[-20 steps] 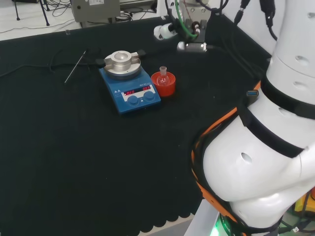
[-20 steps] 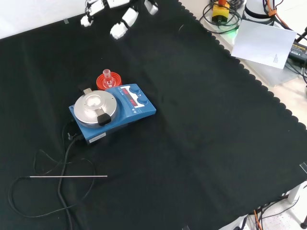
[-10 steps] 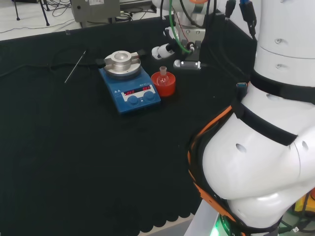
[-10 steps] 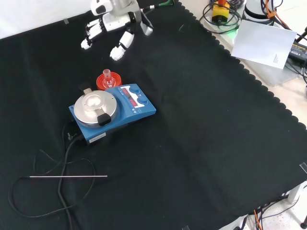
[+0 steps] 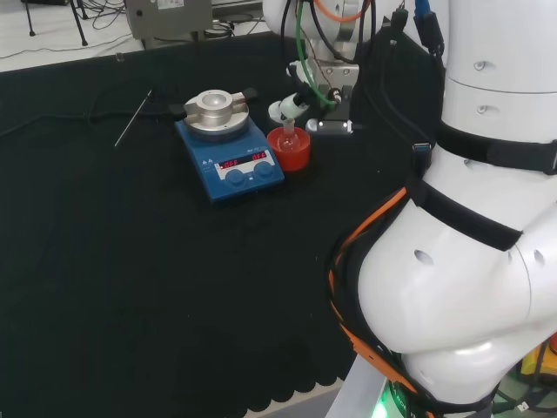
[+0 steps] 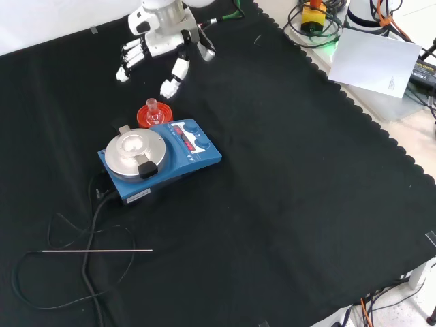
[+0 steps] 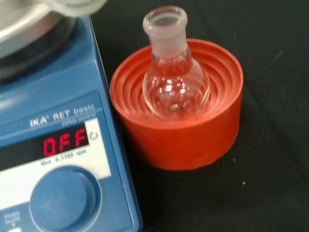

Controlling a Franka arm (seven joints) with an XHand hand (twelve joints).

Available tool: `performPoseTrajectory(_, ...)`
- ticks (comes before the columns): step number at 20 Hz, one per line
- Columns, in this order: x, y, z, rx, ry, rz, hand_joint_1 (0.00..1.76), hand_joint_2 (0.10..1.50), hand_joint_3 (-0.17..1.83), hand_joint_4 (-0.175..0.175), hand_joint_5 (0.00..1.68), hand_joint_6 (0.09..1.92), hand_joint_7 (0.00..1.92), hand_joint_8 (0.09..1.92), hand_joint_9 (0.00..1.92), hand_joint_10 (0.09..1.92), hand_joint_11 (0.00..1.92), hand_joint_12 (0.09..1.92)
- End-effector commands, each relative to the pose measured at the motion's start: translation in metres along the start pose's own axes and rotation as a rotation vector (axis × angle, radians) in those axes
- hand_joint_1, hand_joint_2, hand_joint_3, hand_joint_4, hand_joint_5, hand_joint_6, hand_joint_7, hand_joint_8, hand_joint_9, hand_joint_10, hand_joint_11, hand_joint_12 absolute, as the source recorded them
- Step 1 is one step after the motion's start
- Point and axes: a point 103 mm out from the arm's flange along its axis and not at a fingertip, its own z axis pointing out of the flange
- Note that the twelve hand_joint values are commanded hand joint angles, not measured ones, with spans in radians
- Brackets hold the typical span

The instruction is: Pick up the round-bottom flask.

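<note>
A small clear round-bottom flask (image 7: pixel 174 79) stands upright in a red ribbed stand (image 7: pixel 193 133), right beside a blue stirrer plate (image 7: pixel 48 145). In the front view the flask (image 6: pixel 152 109) sits in its stand (image 6: pixel 144 118) just beyond the plate (image 6: pixel 160 153). The black and white hand (image 6: pixel 162 42) hovers just above and beyond it, open with its fingers (image 6: pixel 127 63) spread and pointing down. Nothing is in the hand, and it stays apart from the flask. The head view has a white finger of the hand (image 5: pixel 285 108) just over the flask (image 5: pixel 288 132).
A thin metal rod (image 6: pixel 95 251) and a black cable (image 6: pixel 88 225) lie on the cloth near the plate, at the front view's lower left. A white paper sheet (image 6: pixel 378 61) lies off the cloth's scalloped edge. The arm's white links (image 5: pixel 470 261) stand at the head view's right.
The hand has come down from the front view's top edge toward the flask, and it now hangs close over the red stand. The flask and plate have not moved.
</note>
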Motion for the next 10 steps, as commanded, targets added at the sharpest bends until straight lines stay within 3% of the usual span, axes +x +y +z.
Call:
performPoseTrajectory(1, -0.002, 0.004, 0.019, 0.026, 0.002, 0.004, 0.75, 0.74, 0.42, -0.031, 0.60, 0.13, 0.10, 0.59, 0.28, 0.71, 0.00, 1.27)
performPoseTrajectory(7, -0.011, 0.007, 0.034, 0.037, 0.029, 0.027, 0.75, 0.71, 0.49, -0.030, 0.66, 0.18, 0.11, 0.59, 0.29, 0.70, 0.00, 1.28)
performPoseTrajectory(10, -0.016, 0.008, 0.040, 0.035, 0.079, 0.052, 0.76, 0.69, 0.53, -0.032, 0.71, 0.35, 0.12, 0.59, 0.30, 0.70, 0.00, 1.29)
